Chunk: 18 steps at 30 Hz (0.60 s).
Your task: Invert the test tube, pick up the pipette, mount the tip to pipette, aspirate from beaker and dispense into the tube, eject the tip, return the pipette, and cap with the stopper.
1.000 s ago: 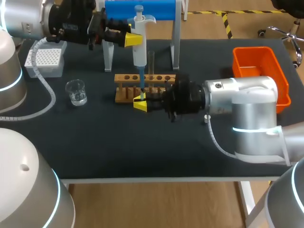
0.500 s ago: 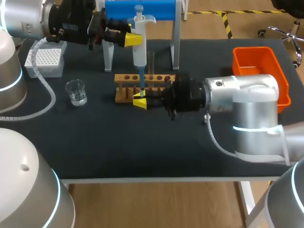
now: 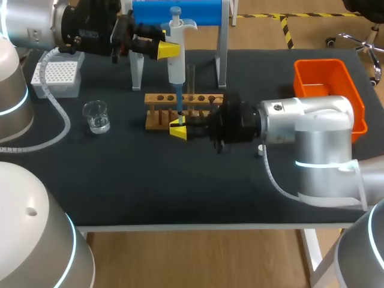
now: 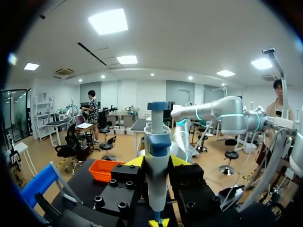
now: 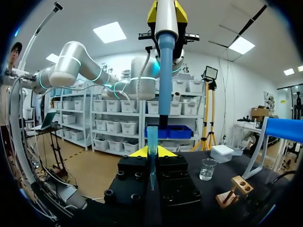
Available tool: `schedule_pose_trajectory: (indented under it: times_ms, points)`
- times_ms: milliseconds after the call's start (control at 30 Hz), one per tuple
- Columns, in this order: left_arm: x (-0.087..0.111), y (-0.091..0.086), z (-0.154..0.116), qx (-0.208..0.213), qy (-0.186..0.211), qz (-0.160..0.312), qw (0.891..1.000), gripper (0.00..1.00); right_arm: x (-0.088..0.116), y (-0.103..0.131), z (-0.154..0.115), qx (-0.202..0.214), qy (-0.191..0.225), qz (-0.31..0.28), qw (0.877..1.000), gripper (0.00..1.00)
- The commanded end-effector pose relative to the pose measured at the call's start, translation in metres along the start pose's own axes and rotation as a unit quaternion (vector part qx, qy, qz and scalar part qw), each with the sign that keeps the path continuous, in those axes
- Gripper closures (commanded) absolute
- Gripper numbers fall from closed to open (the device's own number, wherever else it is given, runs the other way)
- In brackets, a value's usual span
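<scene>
My left gripper [image 3: 168, 49] is shut on the white pipette [image 3: 176, 57], holding it upright above the wooden rack [image 3: 157, 99]. In the left wrist view the pipette [image 4: 157, 161] stands between the yellow fingers [image 4: 135, 161]. Directly below, my right gripper [image 3: 178, 131] is shut on a blue pipette tip [image 5: 151, 151], which points downward. The pipette's blue shaft [image 5: 165, 71] ends close over the tip's open rim, slightly to one side; contact cannot be told. A clear test tube [image 3: 192, 77] stands upright in the rack. The beaker [image 3: 96, 116] sits left of the rack.
A white tip box [image 3: 57, 78] lies at the back left. Behind the rack stands a blue-topped stand [image 3: 180, 12] with white legs. An orange bin [image 3: 327, 90] sits at the right beyond my right arm.
My right gripper with the tip has shifted slightly under the pipette's shaft. The left arm and pipette have kept still.
</scene>
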<state>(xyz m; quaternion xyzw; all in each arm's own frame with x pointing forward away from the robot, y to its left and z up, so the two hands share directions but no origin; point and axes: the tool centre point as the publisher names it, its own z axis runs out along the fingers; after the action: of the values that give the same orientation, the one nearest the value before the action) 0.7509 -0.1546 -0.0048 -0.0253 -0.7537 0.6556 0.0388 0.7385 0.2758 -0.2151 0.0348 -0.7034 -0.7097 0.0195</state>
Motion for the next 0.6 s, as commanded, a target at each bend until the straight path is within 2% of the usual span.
schedule_pose_trajectory:
  times_ms: [33,600]
  points:
    - [-0.0002,0.0002,-0.0013,0.0,0.002,0.0,1.0,1.0,-0.0021,-0.0028,0.0006,-0.001,0.0,0.002,1.0,1.0]
    - [-0.0002,0.0002,-0.0013,0.0,0.002,0.0,1.0,1.0,-0.0052,0.0047,0.0003,-0.005,-0.005,0.0,1.0,1.0]
